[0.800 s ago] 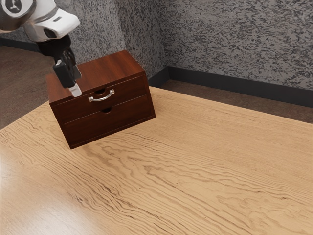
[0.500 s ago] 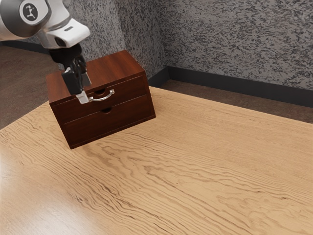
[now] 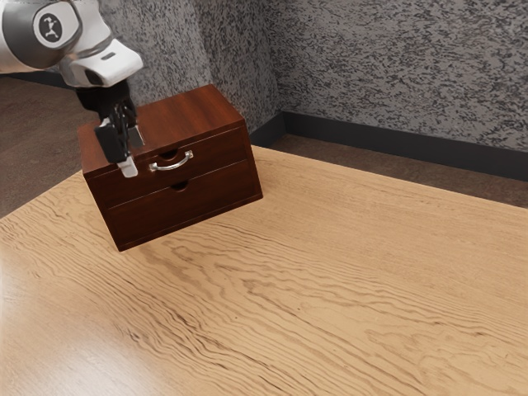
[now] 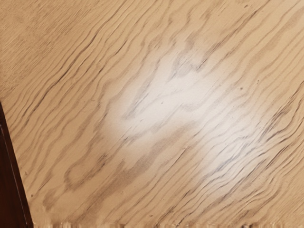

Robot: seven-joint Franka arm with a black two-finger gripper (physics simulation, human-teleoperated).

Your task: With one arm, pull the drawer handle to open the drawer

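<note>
Wood table (image 3: 346, 272): jaws backed off handle (image 3: 172, 162) toward ext view's left; gap can't tell

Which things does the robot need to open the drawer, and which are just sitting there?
For the job:
- gripper
- silver handle
- top drawer

Just there:
- lower drawer
- wooden table
- speckled wall

Cabinet (image 3: 194, 115) on table (image 3: 330, 280); handle (image 3: 172, 162) on upper drawer (image 3: 216, 152) front.
</note>
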